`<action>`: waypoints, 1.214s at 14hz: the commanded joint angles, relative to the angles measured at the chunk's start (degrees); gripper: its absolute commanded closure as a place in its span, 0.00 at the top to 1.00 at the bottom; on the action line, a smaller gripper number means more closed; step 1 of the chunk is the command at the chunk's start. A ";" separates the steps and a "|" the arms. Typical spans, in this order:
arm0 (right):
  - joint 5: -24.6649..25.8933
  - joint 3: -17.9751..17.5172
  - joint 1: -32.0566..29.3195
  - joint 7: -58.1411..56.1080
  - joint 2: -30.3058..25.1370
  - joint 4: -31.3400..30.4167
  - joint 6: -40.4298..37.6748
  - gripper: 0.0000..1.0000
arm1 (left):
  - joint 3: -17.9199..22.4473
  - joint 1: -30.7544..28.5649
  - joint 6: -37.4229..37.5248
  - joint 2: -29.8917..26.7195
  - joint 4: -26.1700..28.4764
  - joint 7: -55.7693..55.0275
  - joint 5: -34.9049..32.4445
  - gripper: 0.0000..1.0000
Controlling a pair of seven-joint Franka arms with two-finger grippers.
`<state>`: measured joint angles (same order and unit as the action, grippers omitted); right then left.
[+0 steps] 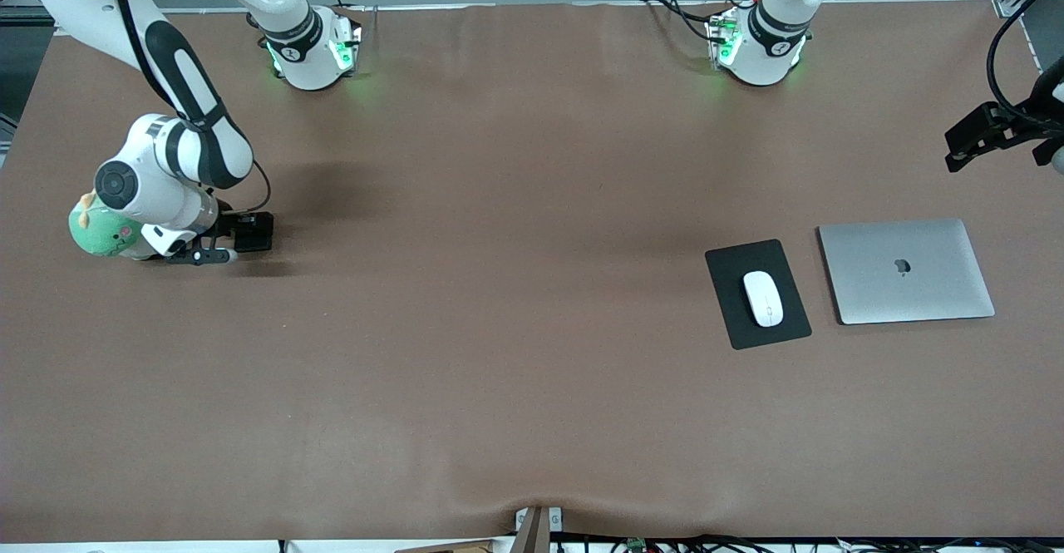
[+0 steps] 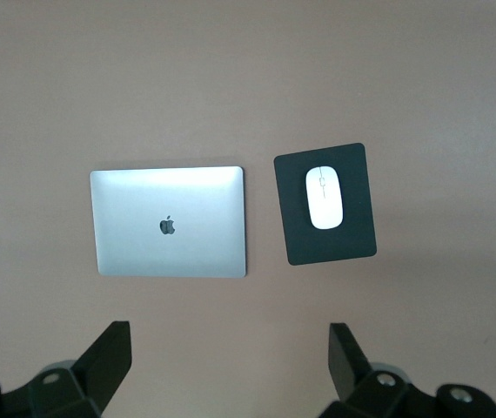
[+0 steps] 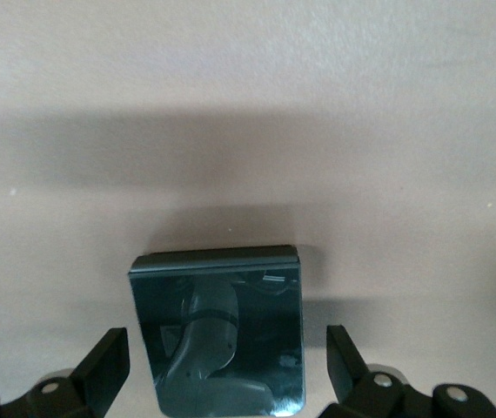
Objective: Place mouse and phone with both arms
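Observation:
The white mouse point(image 1: 762, 298) lies on a black mouse pad point(image 1: 780, 333) toward the left arm's end of the table, and it also shows in the left wrist view as the mouse point(image 2: 324, 198). The black phone point(image 1: 253, 231) rests on the table at the right arm's end. My right gripper point(image 1: 235, 243) is down at the phone point(image 3: 217, 335). This gripper point(image 3: 228, 366) is open, with a gap on each side of the phone. My left gripper point(image 1: 966, 144) waits up in the air over the table's edge past the laptop. This gripper point(image 2: 231, 361) is open and holds nothing.
A closed silver laptop point(image 1: 906, 270) lies beside the mouse pad point(image 2: 357, 237), toward the left arm's end; the left wrist view shows the laptop point(image 2: 168, 222) too. A green plush toy point(image 1: 100, 230) sits by the right arm's wrist. Brown cloth covers the table point(image 1: 499, 328).

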<state>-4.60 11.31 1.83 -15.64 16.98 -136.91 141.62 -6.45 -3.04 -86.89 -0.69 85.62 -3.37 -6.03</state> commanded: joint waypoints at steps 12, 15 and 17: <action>0.47 2.84 -1.39 -16.61 -1.25 33.79 -41.94 1.00 | -0.06 -0.48 0.50 -1.25 0.51 0.91 1.19 1.00; 0.47 3.72 -1.13 -16.43 -1.25 38.98 -46.25 1.00 | -0.06 -0.48 0.50 -1.25 0.51 0.91 1.19 1.00; 0.47 4.16 -1.39 -16.61 -1.25 43.45 -47.92 1.00 | -0.06 -0.48 0.59 -1.33 0.51 0.91 1.19 1.00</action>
<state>-4.58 15.56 1.67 -31.06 15.38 -98.01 96.44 -6.44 -3.04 -86.89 -0.72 85.61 -3.37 -6.02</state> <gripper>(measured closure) 0.000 0.000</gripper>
